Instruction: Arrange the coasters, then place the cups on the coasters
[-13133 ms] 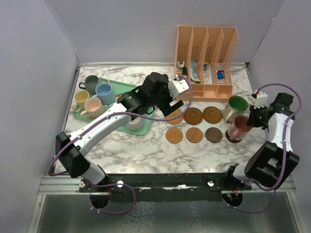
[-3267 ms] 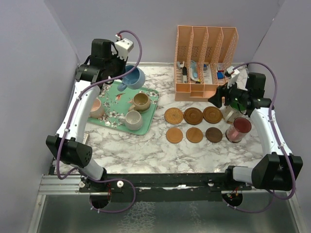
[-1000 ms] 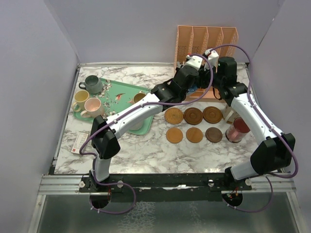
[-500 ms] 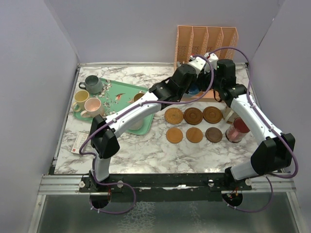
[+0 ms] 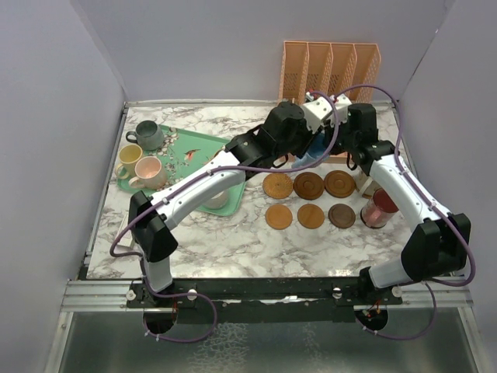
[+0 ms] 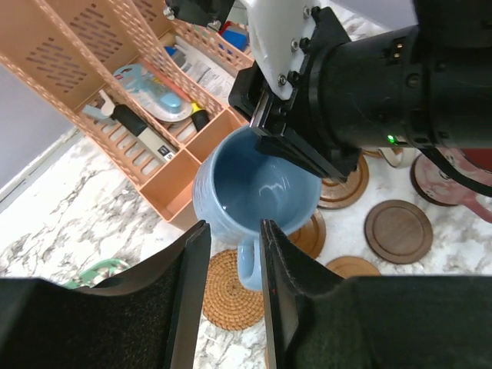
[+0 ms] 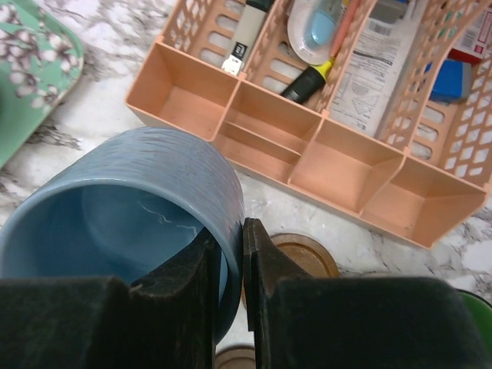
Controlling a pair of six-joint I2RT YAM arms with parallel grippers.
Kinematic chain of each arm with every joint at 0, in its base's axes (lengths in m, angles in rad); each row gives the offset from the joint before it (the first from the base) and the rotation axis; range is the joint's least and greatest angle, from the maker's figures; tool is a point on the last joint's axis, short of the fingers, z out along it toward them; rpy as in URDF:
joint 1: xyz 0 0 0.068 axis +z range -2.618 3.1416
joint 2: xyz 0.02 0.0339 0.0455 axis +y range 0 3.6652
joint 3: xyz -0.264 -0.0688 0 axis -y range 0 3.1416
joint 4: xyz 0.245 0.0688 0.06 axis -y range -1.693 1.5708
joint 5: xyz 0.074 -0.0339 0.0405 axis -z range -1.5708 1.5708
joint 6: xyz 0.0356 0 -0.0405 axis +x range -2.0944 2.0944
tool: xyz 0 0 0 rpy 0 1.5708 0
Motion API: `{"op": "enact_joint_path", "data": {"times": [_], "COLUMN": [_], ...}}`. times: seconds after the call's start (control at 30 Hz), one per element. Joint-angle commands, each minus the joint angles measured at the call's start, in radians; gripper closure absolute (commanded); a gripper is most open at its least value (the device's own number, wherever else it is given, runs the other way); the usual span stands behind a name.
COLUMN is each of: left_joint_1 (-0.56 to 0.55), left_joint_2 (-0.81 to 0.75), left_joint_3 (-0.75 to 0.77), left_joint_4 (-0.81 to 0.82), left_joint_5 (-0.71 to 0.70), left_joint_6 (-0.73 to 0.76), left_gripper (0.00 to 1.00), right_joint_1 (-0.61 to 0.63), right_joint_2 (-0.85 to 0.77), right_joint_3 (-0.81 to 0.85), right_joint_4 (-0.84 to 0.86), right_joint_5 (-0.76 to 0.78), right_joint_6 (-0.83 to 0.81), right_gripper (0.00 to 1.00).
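The glossy blue cup (image 6: 254, 196), round with faint ridges on its wall and a loop handle, hangs tilted above the far row of coasters (image 5: 308, 185), just in front of the peach perforated plastic organizer (image 7: 323, 146). The right gripper (image 7: 231, 231) is clenched on the cup's wall, one finger inside the rim and one outside. The left gripper (image 6: 233, 231) has its jaws parted on either side of the handle (released, as far as the wrist view shows). The coasters are thin wooden discs, some ringed and one woven-looking, lying in two rows of three on the marbled table (image 5: 225, 241). The left arm stretches diagonally across the table, and the right arm bends at the elbow and reaches inward to meet it.
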Motion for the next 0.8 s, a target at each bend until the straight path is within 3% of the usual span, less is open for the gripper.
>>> {"op": "enact_joint_path", "data": {"times": [0.0,0.27,0.37,0.6,0.77], "left_joint_1": [0.009,0.054,0.090,0.190,0.223], "left_joint_2": [-0.064,-0.143,-0.169,-0.209,-0.223], "left_joint_3": [-0.039,-0.156,-0.196,-0.237,-0.248], "left_joint_4": [-0.001,-0.048,-0.060,-0.061,-0.061], "left_joint_5": [0.107,0.207,0.273,0.384,0.407], "left_joint_6": [0.028,0.139,0.167,0.173,0.178], "left_gripper": [0.64,0.56,0.48,0.19,0.12], "right_joint_1": [-0.012,-0.077,-0.135,-0.218,-0.223], "right_joint_2": [-0.074,-0.056,-0.032,0.057,0.118], "right_joint_3": [-0.001,-0.004,0.010,0.051,0.086], "right_joint_4": [0.080,-0.012,-0.065,-0.195,-0.248], "right_joint_5": [0.046,0.051,-0.002,-0.071,-0.099], "right_joint_6": [-0.029,-0.154,-0.212,-0.362,-0.413], "right_gripper": [0.99,0.99,0.99,0.99,0.99]}}
